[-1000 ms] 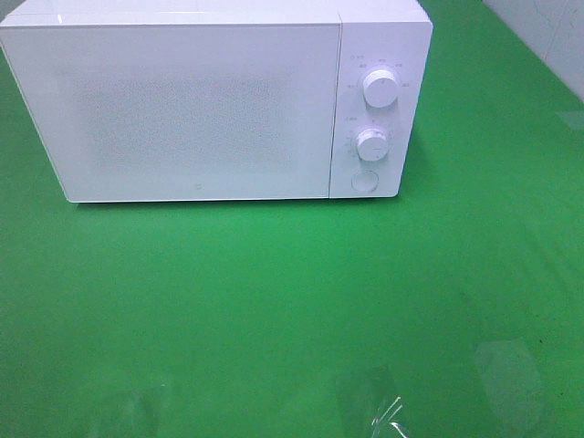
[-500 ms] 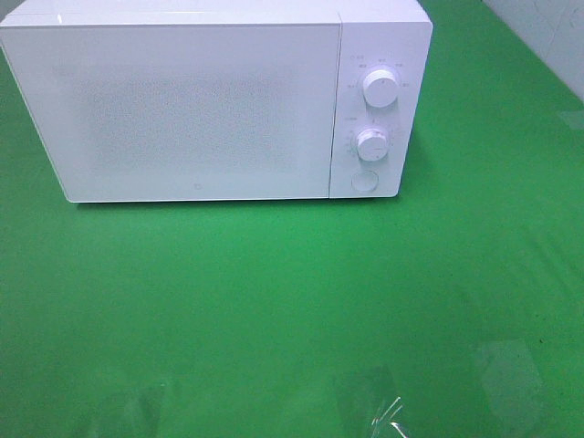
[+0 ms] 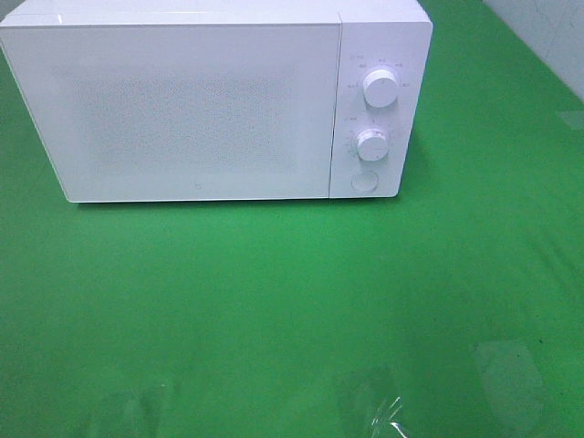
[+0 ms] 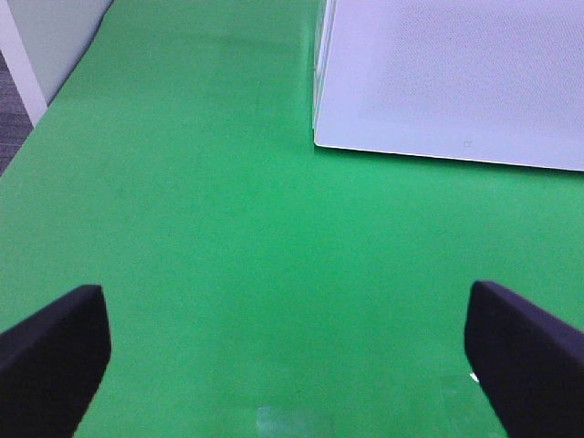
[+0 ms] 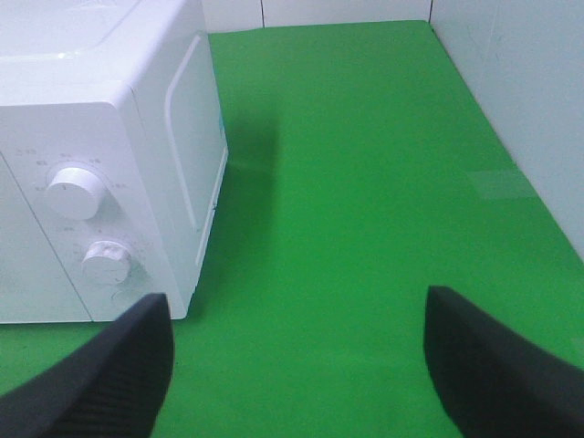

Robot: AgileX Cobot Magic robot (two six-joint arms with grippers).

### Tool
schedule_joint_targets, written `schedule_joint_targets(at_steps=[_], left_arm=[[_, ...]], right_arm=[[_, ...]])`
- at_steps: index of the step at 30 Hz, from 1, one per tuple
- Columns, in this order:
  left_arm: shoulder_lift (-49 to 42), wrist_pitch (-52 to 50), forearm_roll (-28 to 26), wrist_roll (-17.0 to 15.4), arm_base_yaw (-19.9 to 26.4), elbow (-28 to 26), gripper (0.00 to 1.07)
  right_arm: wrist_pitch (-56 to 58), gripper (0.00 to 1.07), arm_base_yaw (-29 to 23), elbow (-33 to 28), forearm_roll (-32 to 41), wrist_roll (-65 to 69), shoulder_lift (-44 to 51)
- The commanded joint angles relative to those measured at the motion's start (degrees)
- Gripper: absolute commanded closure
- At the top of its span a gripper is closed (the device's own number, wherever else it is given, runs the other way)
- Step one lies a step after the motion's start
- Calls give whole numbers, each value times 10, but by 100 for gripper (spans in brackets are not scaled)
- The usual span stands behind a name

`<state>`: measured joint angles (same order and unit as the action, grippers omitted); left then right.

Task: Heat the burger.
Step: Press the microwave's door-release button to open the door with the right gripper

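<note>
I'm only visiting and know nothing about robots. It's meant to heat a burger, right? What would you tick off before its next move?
1. Burger located: cannot tell; no view shows it.
2. Microwave door open for loading: not ok; it is shut.
3. Left hand open and empty: ok.
4. Right hand open and empty: ok.
5. Round button below the lower knob in plain view, nothing in front of it: ok.
</note>
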<state>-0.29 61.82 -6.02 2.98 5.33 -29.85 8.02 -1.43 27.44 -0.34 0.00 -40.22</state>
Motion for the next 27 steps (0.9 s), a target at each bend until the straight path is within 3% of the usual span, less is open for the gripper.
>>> schedule_joint_targets(at_steps=[1,3,14,19,23,24,25,26,27], left_arm=[[-8,-5,1,-3,1,2,9],[-8,-5,1,-3,1,2,9],[-8,-5,2,-3,1,2,9],[-8,-5,2,-3,1,2,9],[-8,-5,2,-3,1,2,9],[-8,-5,2,-3,1,2,9],[-8,-5,2,-3,1,2,9],[-8,-5,2,-3,1,2,9],[-8,-5,2,-3,1,2,9]], right_arm=[[-76,31,1,-23,-2,0,-22],[-180,31,1,-55,-1,4,-56],[-371,31,1,-100,3,36,-174],[-500,31,1,-136,41,12,-256],[-569,31,-20,-159,73,-10,-290],[-608,31,-57,-168,113,-48,-315],[-608,31,-57,-168,113,-48,-315],[-644,31,-123,-171,193,-114,-354],[-644,31,-123,-171,193,-114,-354]])
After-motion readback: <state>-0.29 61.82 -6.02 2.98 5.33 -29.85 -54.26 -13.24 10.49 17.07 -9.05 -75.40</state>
